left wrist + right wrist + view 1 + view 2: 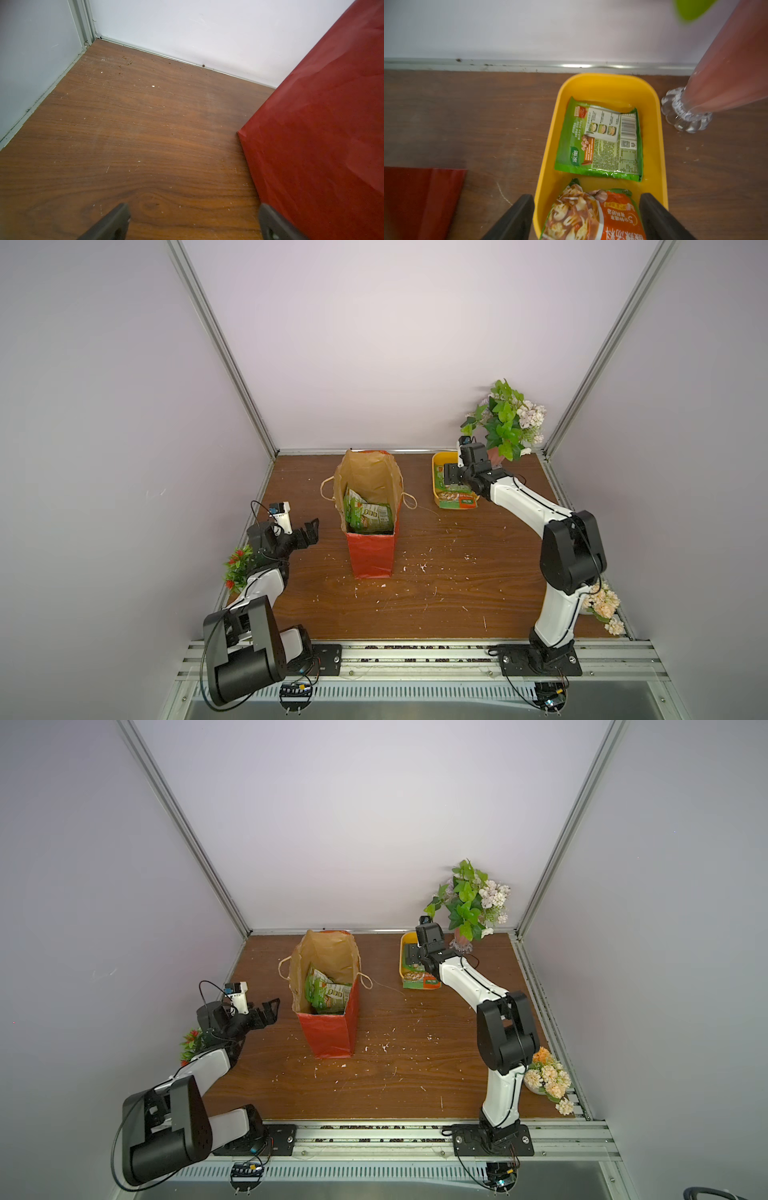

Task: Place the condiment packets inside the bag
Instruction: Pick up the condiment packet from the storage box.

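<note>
The red bag [372, 556] stands upright and open mid-table, with green condiment packets [368, 516] lying inside on its brown lining; both top views show them [328, 996]. In the yellow tub [550, 145] lie two more condiment packets, a green one [600, 141] and an orange-red one [593, 214]. My right gripper [587, 198] hovers open over the tub, its fingers either side of the orange-red packet without touching it. My left gripper [193, 207] is open and empty, just left of the bag's red side [322, 135].
A glass vase [685, 112] of green leaves and pale flowers [505, 423] stands right beside the tub at the back wall. A red-flowered plant [239, 568] sits behind my left arm, and peach flowers [602, 605] at the right edge. White crumbs dot the wooden table [436, 580].
</note>
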